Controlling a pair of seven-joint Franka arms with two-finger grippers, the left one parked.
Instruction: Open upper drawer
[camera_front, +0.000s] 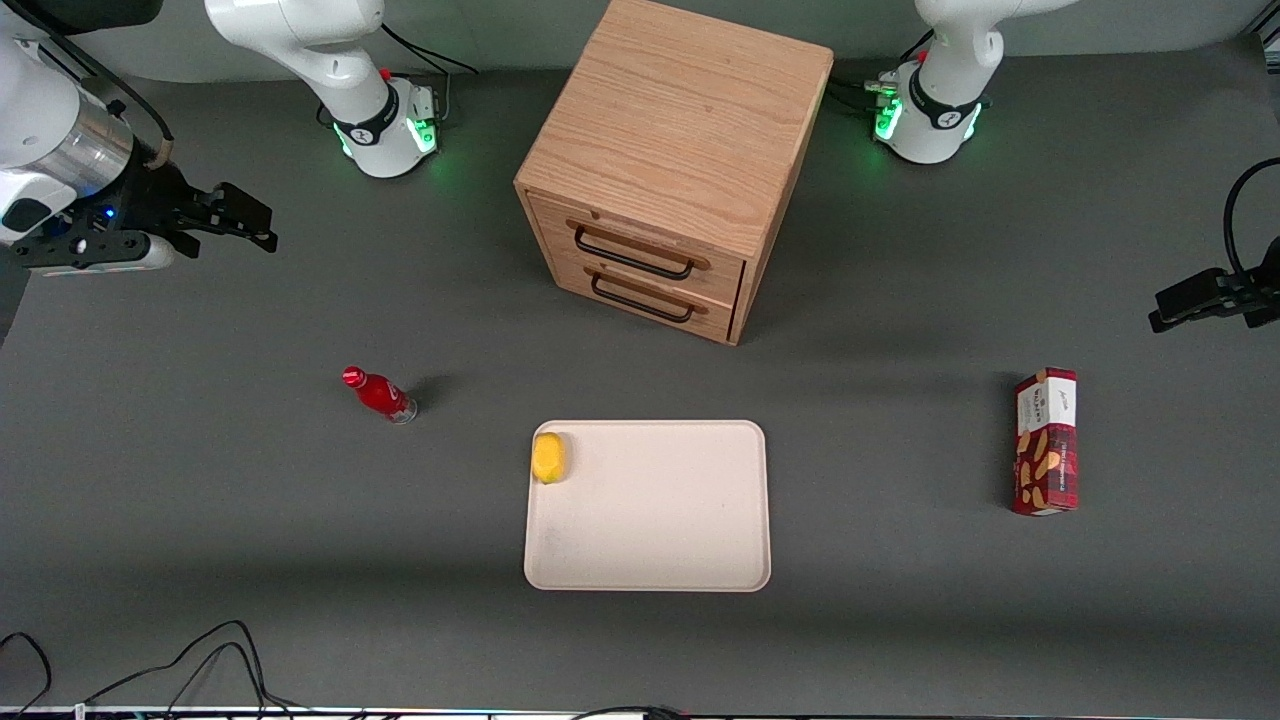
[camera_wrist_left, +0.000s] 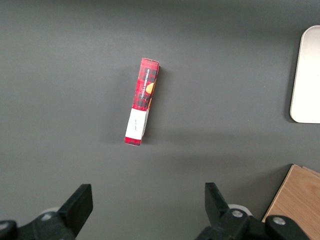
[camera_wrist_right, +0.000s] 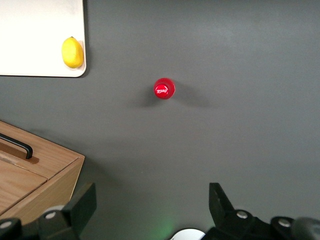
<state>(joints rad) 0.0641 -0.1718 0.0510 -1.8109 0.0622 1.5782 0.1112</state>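
Oak upper drawer (camera_front: 640, 247) shut, gripper (camera_front: 240, 222) high toward working arm's end, jaws apart, empty, arm cropped.

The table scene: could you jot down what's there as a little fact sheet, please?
cabinet: wooden, two drawers, both shut
upper drawer, black bar handle, untouched
gripper, open, holding nothing, in the air toward the working arm's end of the table, apart from the cabinet
bottle: red, upright on the table
tray: pale, nearer the front camera than the cabinet
lemon, in a corner of the tray
box: red, lying toward the parked arm's end
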